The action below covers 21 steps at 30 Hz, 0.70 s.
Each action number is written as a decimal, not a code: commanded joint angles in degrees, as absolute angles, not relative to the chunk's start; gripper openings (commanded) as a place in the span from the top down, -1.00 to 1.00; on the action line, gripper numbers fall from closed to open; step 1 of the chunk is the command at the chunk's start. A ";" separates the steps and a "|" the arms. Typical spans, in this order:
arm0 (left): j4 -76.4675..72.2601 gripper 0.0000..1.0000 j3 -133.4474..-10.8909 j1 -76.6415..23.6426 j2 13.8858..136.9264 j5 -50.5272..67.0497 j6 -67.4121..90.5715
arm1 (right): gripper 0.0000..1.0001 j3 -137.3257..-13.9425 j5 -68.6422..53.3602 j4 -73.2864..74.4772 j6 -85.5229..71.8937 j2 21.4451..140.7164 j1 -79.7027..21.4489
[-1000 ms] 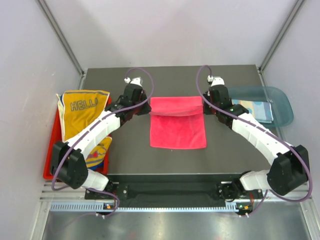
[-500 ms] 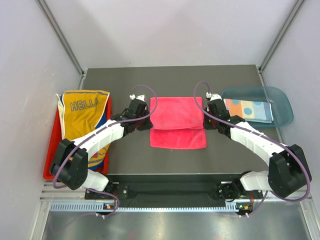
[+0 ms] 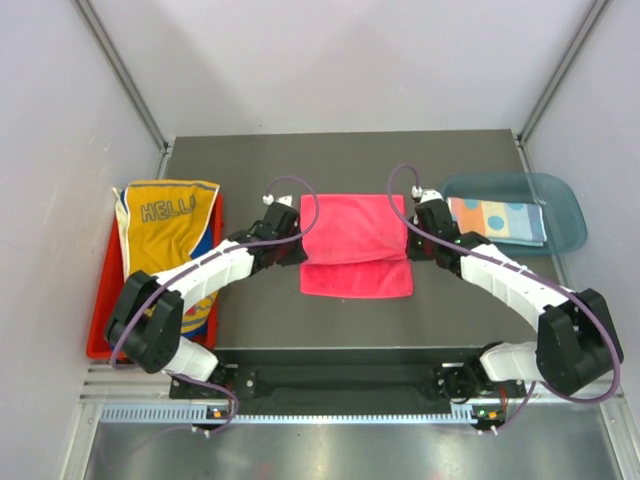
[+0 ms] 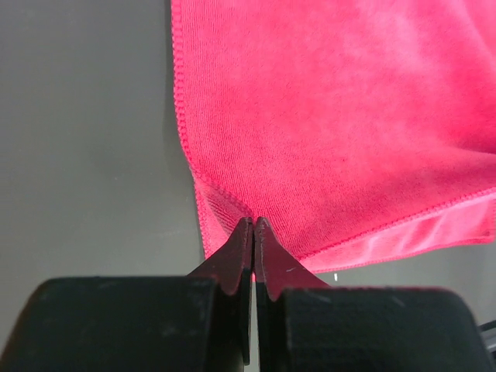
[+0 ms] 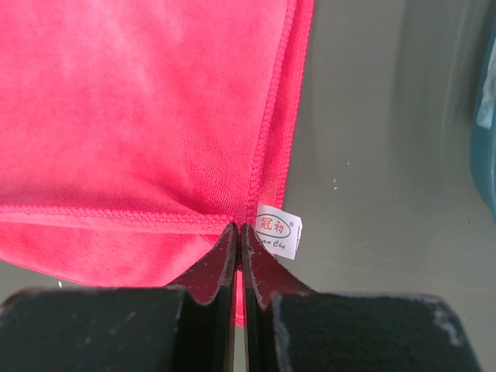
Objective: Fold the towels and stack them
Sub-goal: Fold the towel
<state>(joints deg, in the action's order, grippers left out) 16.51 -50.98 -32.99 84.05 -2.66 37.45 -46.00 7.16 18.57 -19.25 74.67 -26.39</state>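
Note:
A hot pink towel lies in the middle of the dark table, its far edge doubled over toward the near side; a strip of the lower layer shows below the folded edge. My left gripper is shut on the folded layer's left corner, seen close up in the left wrist view against the pink towel. My right gripper is shut on the right corner, beside a white label on the pink towel.
A red tray at the left edge holds a yellow "HELLO" towel. A translucent teal bin at the right holds a light blue dotted towel. Bare dark table lies beyond the pink towel.
Both grippers have drawn the towel's far edge toward the near side, so the folded layer now covers most of the towel. The left gripper moved slightly nearer in the last half second.

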 commanded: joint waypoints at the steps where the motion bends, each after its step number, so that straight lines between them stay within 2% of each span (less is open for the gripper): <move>1: 18.01 1.00 -54.93 -33.05 79.11 -4.92 36.91 | 0.99 -50.18 8.17 18.98 -18.72 72.34 -26.02; 8: 19.42 1.00 -55.02 -33.05 76.20 -4.92 36.74 | 1.00 -50.19 8.53 20.30 -18.89 69.70 -26.02; 21: 14.69 1.00 -47.99 -34.01 77.43 -2.46 38.58 | 1.00 -43.33 6.42 16.97 -20.56 68.99 -26.02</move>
